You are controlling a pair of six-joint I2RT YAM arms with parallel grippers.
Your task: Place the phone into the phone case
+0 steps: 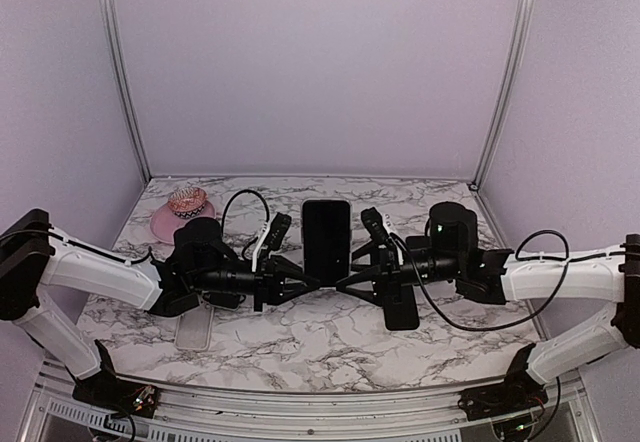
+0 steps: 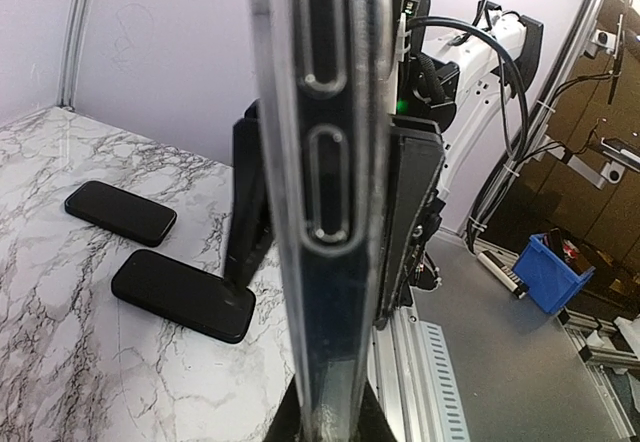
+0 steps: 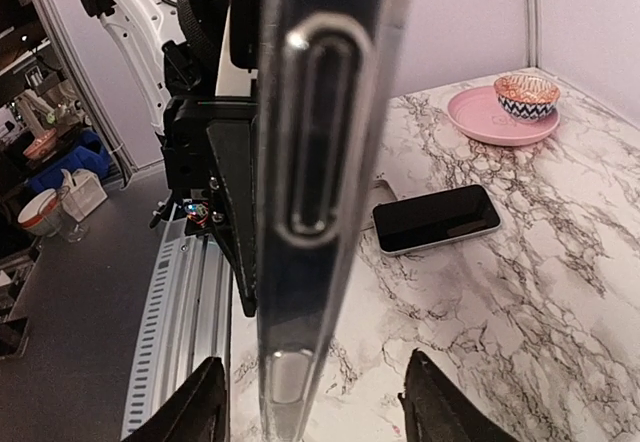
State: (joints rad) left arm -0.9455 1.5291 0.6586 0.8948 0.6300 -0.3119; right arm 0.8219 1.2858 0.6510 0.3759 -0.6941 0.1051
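Note:
A black phone (image 1: 326, 238) stands upright above the middle of the table, held edge-on between both arms. A clear phone case (image 2: 300, 162) wraps its edge, with the button cut-outs showing; the same case edge (image 3: 305, 162) fills the right wrist view. My left gripper (image 1: 303, 284) is shut on the cased phone's lower left edge, and its tips (image 2: 328, 417) pinch the bottom of that edge. My right gripper (image 1: 350, 282) stands open around the right edge, and its fingers (image 3: 195, 412) sit well clear on both sides.
A pink plate (image 1: 165, 224) carrying a patterned bowl (image 1: 186, 200) sits at the back left. A light-edged phone (image 1: 193, 330) lies on the table under the left arm. Two black phones (image 2: 120, 212) (image 2: 183, 295) lie under the right arm.

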